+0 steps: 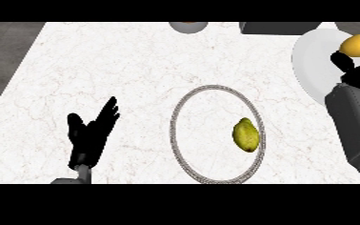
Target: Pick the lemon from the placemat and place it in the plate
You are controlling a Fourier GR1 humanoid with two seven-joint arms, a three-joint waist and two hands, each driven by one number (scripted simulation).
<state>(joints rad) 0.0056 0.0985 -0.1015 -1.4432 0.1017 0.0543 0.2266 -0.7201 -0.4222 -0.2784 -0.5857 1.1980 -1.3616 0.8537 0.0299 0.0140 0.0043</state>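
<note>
Head view. White marbled counter (105, 66) fills most of the frame. Centre-right: a round placemat (181, 109) with a grey braided rim. A yellow-green fruit (245, 135) lies on it, near its right rim, with no hand touching it.

Upper right: white plate (313, 62), partly cut off by the frame edge. The right hand (346, 64) is over the plate's right part, fingers curled round a yellow-orange fruit (352, 44); the fruit is only partly visible, kind not determinable.

Lower left: left hand (91, 131), fingers straight and spread, pointing up, holding nothing, well apart from the placemat.

Top edge: a grey round object (188, 26) and a dark block (277, 27), both cut off.
</note>
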